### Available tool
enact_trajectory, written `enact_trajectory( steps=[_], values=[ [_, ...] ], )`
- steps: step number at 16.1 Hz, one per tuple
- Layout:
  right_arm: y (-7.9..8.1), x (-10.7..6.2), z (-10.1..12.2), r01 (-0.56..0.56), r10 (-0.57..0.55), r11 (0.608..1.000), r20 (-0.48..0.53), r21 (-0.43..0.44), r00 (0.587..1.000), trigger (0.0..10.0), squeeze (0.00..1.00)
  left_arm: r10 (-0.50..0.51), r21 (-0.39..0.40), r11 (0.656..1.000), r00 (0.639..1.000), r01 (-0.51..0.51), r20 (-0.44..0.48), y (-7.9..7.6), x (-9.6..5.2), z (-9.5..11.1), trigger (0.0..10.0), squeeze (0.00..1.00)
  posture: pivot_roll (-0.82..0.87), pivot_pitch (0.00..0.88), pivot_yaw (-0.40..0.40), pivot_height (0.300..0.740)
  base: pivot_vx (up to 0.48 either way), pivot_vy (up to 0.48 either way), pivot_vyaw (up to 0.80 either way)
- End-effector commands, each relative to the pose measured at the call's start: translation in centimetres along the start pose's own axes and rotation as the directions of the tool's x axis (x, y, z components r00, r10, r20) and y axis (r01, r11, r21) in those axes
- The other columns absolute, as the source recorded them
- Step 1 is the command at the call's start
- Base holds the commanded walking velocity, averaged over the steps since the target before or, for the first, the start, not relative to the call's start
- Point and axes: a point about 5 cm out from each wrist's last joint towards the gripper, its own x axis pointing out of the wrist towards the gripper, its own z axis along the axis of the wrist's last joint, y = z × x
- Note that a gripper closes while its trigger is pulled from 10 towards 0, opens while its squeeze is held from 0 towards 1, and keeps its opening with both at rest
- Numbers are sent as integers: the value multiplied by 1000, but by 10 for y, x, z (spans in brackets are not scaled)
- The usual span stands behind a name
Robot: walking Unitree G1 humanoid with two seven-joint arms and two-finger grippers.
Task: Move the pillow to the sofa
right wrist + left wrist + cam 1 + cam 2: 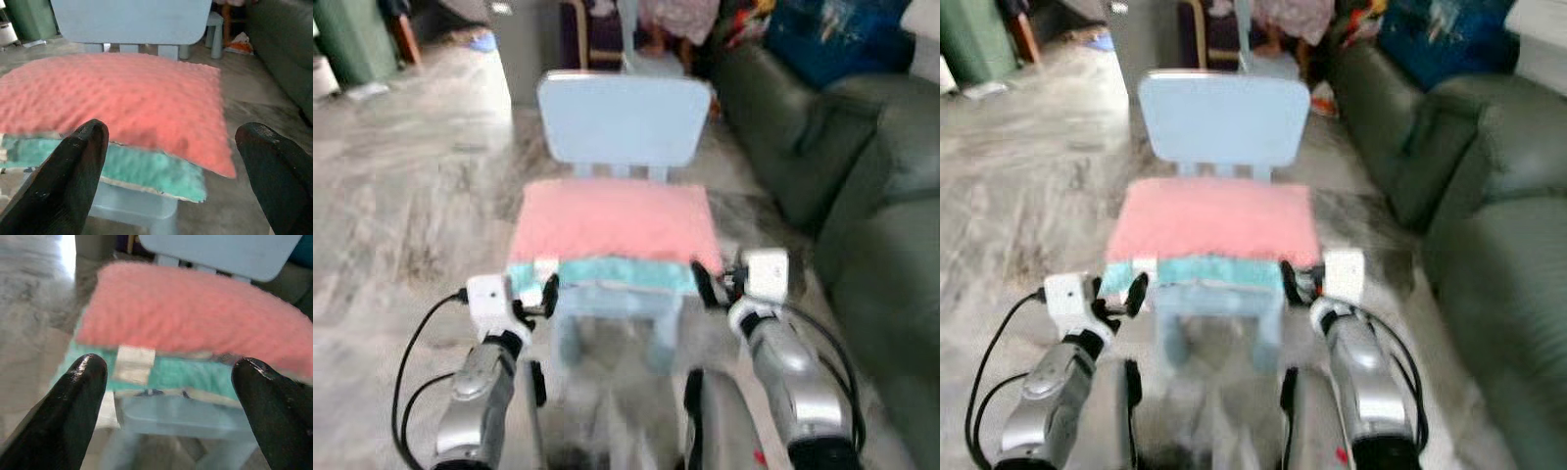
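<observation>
Lying flat on the seat of a small pale-blue plastic chair (623, 122), the pink dimpled fabric pillow (615, 220) covers a teal cushion (626, 274); the left gripper (548, 294) and right gripper (705, 286) hover at its front corners, fingers spread wide, grasping nothing; a dark-green leather sofa (862, 166) stands to the right.

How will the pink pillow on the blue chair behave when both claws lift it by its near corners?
Likely soft and floppy: the pillow is plump with a nubby fleece top, so its middle may sag between the left claw and right claw. Probably light. It overhangs the small chair, which might shift if dragged.
</observation>
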Motion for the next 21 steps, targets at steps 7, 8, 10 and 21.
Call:
enact_trajectory(
  steps=[7,8,10,21],
  values=[
    [-5,5,7,16,-16,1000,23,-7,1000,10000,0,99,63,993,992,-104,80,18,6,20,10000,0,-111,91,-43,346,0,0,0],
    [-6,6,11,16,-16,1000,39,-13,999,10000,0,101,98,989,989,-112,109,19,8,27,10000,0,-111,92,-43,346,0,0,0],
    [-6,8,21,8,-6,999,71,-38,997,10000,0,99,112,987,983,-117,153,20,11,39,10000,0,-112,93,-41,346,0,0,0],
    [1,38,126,-68,109,991,378,-118,920,10000,0,137,-1,989,907,-149,399,41,48,143,10000,0,-89,137,-8,346,0,0,0]
  ],
)
